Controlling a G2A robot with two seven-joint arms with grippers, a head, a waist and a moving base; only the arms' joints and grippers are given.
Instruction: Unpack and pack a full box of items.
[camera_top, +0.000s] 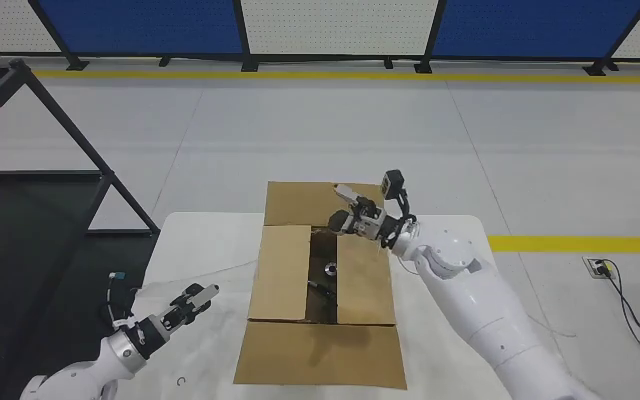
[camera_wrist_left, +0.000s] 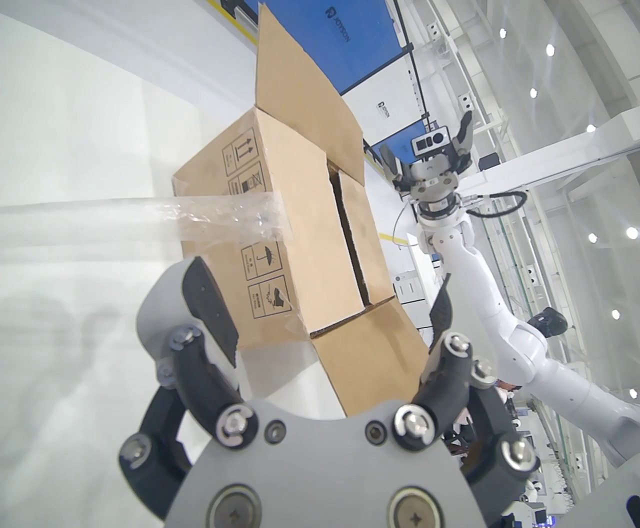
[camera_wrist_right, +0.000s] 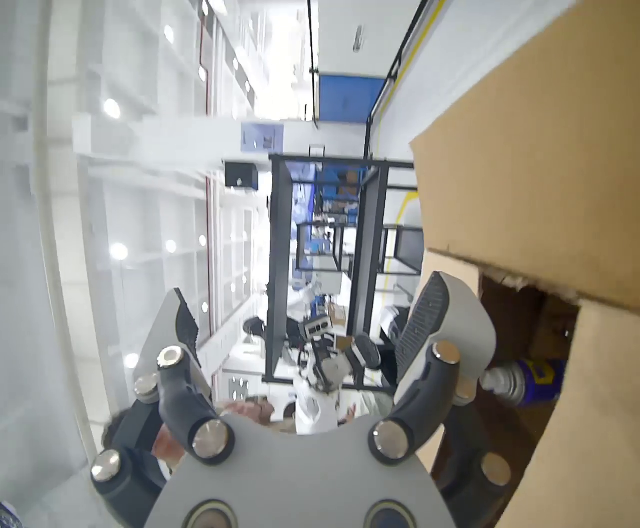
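A brown cardboard box (camera_top: 300, 205) stands in the middle of the white table (camera_top: 205, 240), its outer flaps spread and its two inner flaps half down. Through the dark gap between them small items (camera_top: 328, 268) show inside. My right gripper (camera_top: 341, 207) hangs open over the box's far edge; in its wrist view the fingers (camera_wrist_right: 430, 310) hold nothing, beside a flap (camera_wrist_right: 525, 175) and a blue-and-white item (camera_wrist_right: 530, 375) inside. My left gripper (camera_top: 202, 296) stands open and empty low over the table left of the box (camera_wrist_left: 280, 240). Clear tape (camera_wrist_left: 225, 220) hangs off the box's side.
A black metal frame (camera_top: 60, 130) stands off the table's left side. A small ring lies near the table's front. A front flap (camera_top: 320, 355) covers the near table.
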